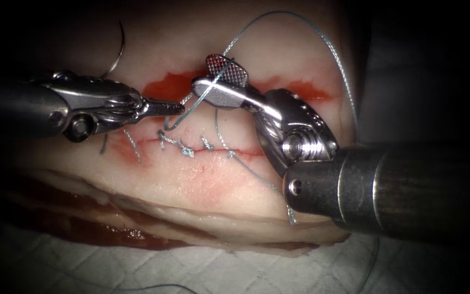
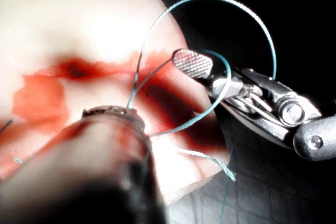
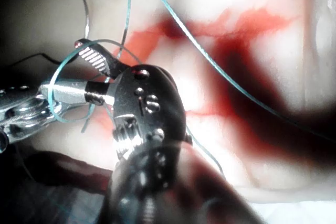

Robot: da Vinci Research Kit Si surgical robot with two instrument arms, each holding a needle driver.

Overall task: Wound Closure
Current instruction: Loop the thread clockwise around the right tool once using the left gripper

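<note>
We see the endoscope's light pool on the middle of the tissue [image 1: 202, 179], which glows pale, while its left and right edges sink toward black (a dark ring closes round the lit field). Hard glare sits on the metal of the right tool [image 1: 206, 72] and the left tool [image 1: 178, 109], and the thread [image 1: 300, 24] glints. In both wrist views the tissue burns out to white, and the near shafts stand dark.

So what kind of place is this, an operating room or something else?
Likely a surgical training bench: a slab of tissue on a quilted pad, a partly stitched cut, and thread looped around the right gripper.
</note>
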